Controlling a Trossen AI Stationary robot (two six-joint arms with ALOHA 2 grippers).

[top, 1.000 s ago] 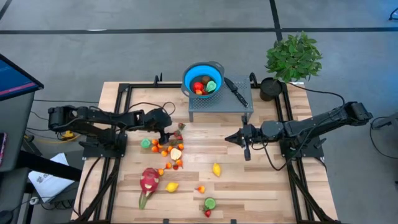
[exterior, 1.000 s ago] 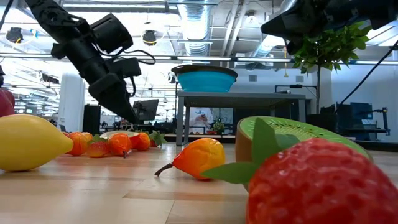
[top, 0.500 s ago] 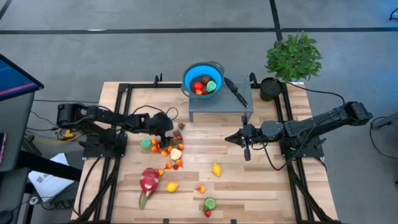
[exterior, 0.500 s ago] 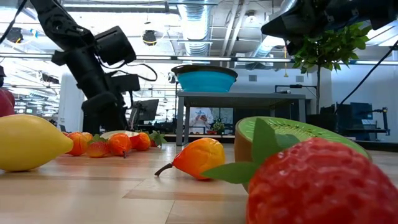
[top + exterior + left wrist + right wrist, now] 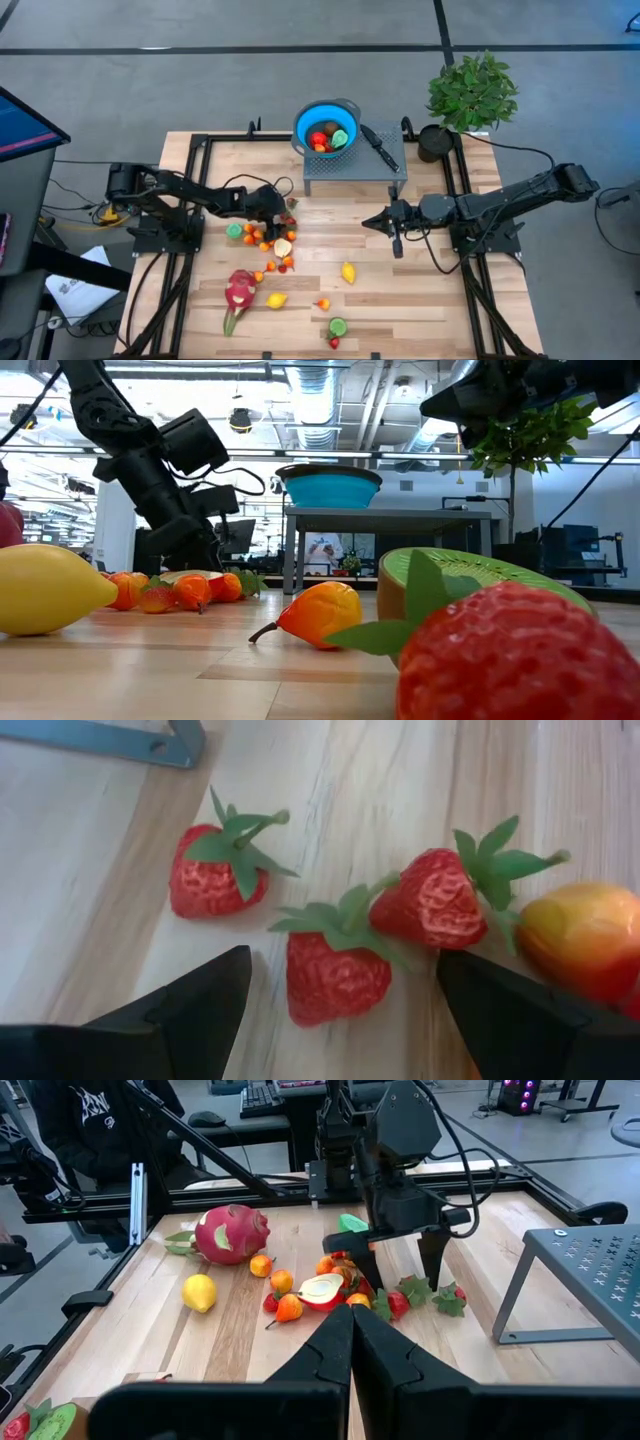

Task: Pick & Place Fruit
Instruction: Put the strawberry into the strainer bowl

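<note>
While my left pincer (image 5: pixel 340 1005) hangs low over the fruit pile on the left side of the table (image 5: pixel 430 290), its two fingers stand wide apart with nothing between them yet. A strawberry (image 5: pixel 335 975) sits right in the gap ahead of my fingers. Two more strawberries lie just beside it, and an orange-yellow fruit (image 5: pixel 590 940) is next to those. I think I am at the picking step. Next I need to go down a little, so my fingers pass on both sides of that middle strawberry, then squeeze. Its leaves touch the next one, so I must be careful. Farther right is the blue bowl (image 5: pixel 327 127) on the grey stand (image 5: pixel 355 172), with some fruit in it. My right pincer (image 5: pixel 372 222) waits, pinched shut and empty.
</note>
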